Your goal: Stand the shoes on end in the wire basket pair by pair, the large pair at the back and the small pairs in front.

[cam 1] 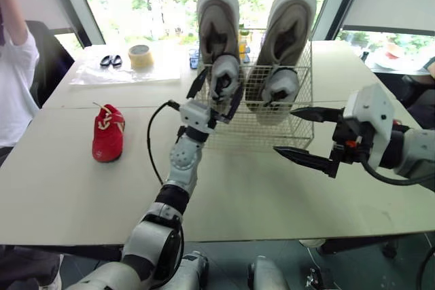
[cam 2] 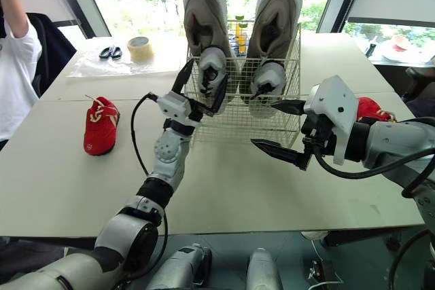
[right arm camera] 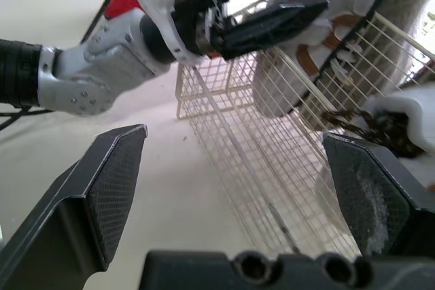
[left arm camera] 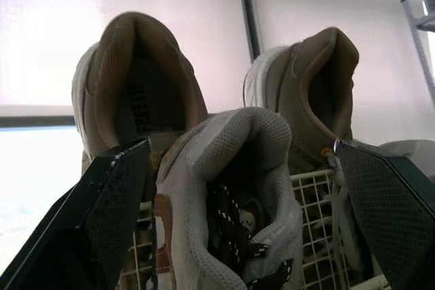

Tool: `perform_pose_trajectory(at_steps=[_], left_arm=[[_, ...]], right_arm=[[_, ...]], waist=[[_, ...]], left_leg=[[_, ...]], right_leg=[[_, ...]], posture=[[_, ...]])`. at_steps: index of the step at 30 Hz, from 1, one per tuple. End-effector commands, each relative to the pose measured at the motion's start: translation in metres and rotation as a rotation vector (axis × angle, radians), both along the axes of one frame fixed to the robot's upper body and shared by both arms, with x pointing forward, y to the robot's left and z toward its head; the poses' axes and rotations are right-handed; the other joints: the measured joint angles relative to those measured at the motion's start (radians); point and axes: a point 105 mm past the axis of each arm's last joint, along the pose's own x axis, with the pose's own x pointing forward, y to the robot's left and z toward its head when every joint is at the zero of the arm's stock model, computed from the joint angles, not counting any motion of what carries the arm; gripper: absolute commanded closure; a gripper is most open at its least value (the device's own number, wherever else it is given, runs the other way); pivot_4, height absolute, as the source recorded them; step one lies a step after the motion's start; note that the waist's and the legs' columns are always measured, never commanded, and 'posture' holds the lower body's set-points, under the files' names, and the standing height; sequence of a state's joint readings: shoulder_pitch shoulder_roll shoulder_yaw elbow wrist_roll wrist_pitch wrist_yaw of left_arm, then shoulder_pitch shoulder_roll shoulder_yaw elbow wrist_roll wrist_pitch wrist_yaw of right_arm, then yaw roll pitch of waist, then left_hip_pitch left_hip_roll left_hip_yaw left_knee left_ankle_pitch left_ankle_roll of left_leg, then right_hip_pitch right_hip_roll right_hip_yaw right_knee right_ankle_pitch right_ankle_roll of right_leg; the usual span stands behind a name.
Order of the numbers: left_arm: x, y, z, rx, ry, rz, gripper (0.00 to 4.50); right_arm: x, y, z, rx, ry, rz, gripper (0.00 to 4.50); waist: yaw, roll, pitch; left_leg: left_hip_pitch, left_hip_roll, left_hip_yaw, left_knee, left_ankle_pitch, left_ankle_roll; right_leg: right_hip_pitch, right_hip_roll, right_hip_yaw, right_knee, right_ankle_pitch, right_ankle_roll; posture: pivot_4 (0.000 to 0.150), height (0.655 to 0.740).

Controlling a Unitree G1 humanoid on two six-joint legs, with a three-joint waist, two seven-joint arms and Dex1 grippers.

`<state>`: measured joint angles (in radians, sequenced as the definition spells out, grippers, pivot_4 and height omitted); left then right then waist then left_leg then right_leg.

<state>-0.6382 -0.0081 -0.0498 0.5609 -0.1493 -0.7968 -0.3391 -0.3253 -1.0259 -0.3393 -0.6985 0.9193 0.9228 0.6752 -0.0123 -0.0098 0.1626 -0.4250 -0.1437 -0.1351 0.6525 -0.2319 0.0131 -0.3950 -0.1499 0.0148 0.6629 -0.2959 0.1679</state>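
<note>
Right gripper [cam 1: 284, 130] hovers over the tabletop [cam 1: 231, 195] just in front of the wire basket's [cam 1: 299, 137] front right corner. Its two fingers are spread wide and carry nothing.

Left gripper [cam 1: 223, 85] is raised at the basket's front left corner with its fingers apart, one on each side of the small grey shoe [cam 1: 225, 69]. In the left wrist view one finger lies close against the shoe's side and the other stands clear of it; the shoe is not clamped.

Basket contents:
- The small grey shoe stands on end, heel opening up, in the front left part.
- A second small grey shoe [cam 1: 280, 88] stands on end beside it in the front right part.
- Two large beige shoes [cam 1: 217, 18] stand on end side by side along the back wall, rising well above the rim.

The basket sits at mid-tabletop, toward the far edge.

Loose items:
- One red shoe [cam 1: 109, 134] lies on its sole toward the tabletop's left edge, well apart from the basket.
- A second red shoe [cam 2: 370, 108] lies toward the right edge, partly hidden by the right arm.
- A roll of tape [cam 1: 141, 56] rests near the far left corner.

A person [cam 1: 15, 73] in a white top sits at the left edge.
</note>
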Motion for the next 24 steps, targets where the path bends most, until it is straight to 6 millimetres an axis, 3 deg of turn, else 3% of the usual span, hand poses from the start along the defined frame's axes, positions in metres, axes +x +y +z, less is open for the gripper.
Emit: perform_pose_trajectory(at_steps=[1, 11, 17, 20, 24], left_arm=[[-0.005, 0.024, 0.002, -0.030, 0.090, -0.042, 0.06], [-0.036, 0.039, 0.033, -0.093, 0.318, -0.442, 0.06], [-0.063, 0.080, 0.057, 0.106, 0.496, -0.658, 0.06], [-0.075, 0.090, 0.071, 0.208, 0.574, -0.751, 0.06], [-0.088, 0.088, 0.075, 0.355, 0.646, -0.837, 0.06]], right_arm=[[0.000, 0.000, 0.008, -0.013, -0.046, 0.008, 0.00], [0.007, -0.002, 0.008, -0.020, -0.044, 0.023, 0.00], [0.014, -0.038, 0.031, -0.015, -0.103, -0.112, 0.00], [0.022, -0.078, 0.047, 0.019, -0.149, -0.283, 0.00], [0.035, -0.156, 0.056, 0.065, -0.182, -0.609, 0.00]], waist=[[-0.004, 0.001, -0.001], [0.026, -0.001, 0.000], [0.014, 0.002, 0.002], [0.026, 0.001, 0.002], [0.028, 0.001, 0.002]], left_leg=[[0.000, 0.000, 0.000, -0.001, 0.000, -0.001], [-0.001, -0.001, -0.001, 0.000, 0.001, -0.001], [-0.001, 0.000, -0.001, -0.005, 0.001, -0.002], [-0.001, 0.000, -0.001, -0.004, 0.001, -0.002], [-0.001, -0.001, -0.001, -0.004, 0.001, -0.002]], right_leg=[[0.000, 0.000, 0.000, 0.000, 0.000, 0.000], [0.000, 0.000, 0.000, -0.002, 0.000, 0.000], [-0.004, 0.001, 0.002, -0.001, -0.001, -0.002], [-0.008, 0.001, 0.002, -0.001, -0.001, -0.002], [-0.007, 0.000, 0.002, -0.002, -0.001, -0.002]], posture=[[0.150, 0.7400], [0.150, 0.7400], [0.150, 0.7400], [0.150, 0.7400], [0.150, 0.7400]])
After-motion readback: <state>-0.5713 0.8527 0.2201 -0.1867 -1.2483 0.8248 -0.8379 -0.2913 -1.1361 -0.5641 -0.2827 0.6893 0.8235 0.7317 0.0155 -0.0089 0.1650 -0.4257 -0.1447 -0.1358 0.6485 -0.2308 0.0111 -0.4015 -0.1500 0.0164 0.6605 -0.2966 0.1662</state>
